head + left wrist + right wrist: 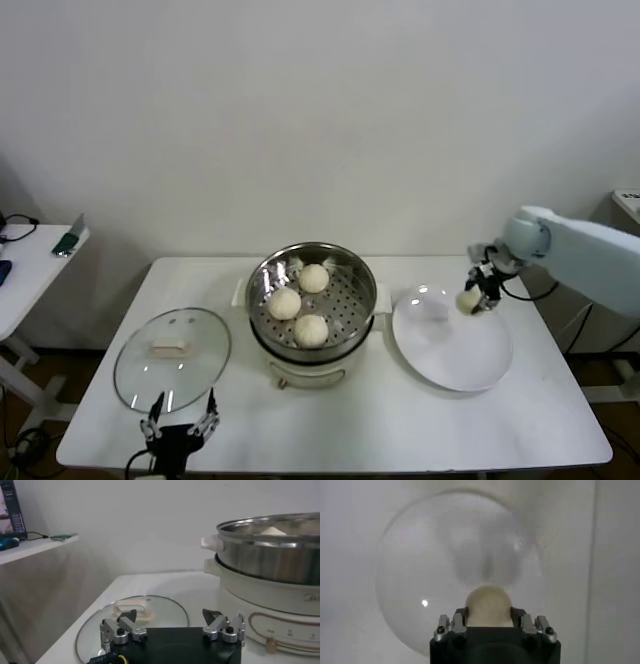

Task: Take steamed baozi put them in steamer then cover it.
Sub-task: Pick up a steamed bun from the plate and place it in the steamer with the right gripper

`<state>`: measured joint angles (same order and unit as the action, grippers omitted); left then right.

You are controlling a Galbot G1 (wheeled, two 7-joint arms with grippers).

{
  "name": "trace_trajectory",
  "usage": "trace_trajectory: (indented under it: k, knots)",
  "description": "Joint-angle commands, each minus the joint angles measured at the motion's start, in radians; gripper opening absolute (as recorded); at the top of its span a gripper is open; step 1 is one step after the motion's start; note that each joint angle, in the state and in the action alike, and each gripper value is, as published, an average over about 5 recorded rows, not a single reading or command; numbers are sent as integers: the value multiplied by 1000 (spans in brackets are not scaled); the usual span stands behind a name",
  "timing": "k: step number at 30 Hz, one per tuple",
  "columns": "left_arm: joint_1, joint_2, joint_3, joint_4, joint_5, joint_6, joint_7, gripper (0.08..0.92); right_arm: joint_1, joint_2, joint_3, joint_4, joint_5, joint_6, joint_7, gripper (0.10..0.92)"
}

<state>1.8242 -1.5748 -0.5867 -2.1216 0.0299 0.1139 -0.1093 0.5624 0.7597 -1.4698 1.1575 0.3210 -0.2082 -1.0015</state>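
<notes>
Right gripper (472,299): clamped on the last baozi (467,299), poised above the far edge of the white plate (455,365). Steamer (345,310) off toward the robot's left of the held bun, three baozi (311,329) already on its tray, room left on the near-right side. Left gripper (180,425): jaws apart, idle at the table's front edge.

Left wrist view: spread fingers (127,625) just short of the cover (150,611), steamer beside it.

Right wrist view: bun (489,605) pinched between both fingers, plate (410,580) underneath, not touching.

3 baozi (298,304) in steamer (358,300); cover (172,358) left, plate (452,345) right of it.
</notes>
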Motion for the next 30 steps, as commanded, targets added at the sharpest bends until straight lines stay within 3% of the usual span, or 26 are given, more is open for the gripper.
trace_trajectory:
  k: [1,6,11,18,30]
  knots:
    - [-1,6,3,-10,-3,2,0,823,556,142,-281,218,376,-63,-4,585]
    - [-3,9,6,-13,-5,2,0,823,579,265,-179,270,559,-158,69,585]
    - [-2,8,5,-18,-5,2,-1,823,480,364,-96,308,602,-223,139,585]
    - [-1,11,-6,-17,-10,3,-3,823,311,445,-93,287,512,-248,186,585]
    - [-7,16,-7,-7,-14,7,-3,823,131,427,-110,213,310,-257,205,585]
